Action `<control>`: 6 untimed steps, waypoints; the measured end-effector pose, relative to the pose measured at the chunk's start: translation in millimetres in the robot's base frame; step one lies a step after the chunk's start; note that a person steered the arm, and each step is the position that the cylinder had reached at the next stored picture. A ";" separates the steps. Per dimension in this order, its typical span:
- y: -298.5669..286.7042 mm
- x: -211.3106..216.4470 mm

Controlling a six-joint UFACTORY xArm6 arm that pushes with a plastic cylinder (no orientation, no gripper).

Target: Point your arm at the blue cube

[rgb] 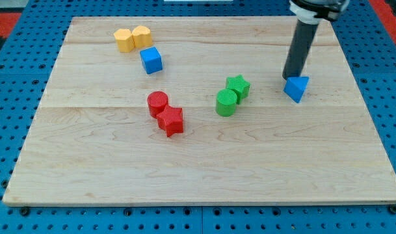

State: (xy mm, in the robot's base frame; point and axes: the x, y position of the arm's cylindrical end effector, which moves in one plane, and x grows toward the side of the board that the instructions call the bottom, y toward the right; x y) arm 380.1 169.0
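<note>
The blue cube sits on the wooden board at the upper left, just below two yellow blocks. My tip is far to the view's right of it, touching or nearly touching the top edge of a blue triangular block. The dark rod rises from the tip toward the view's top right.
A green star block and a green cylinder sit together mid-board. A red cylinder and a red star block sit together left of centre. The board lies on a blue pegboard surface.
</note>
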 end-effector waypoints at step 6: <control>-107.5 -58.8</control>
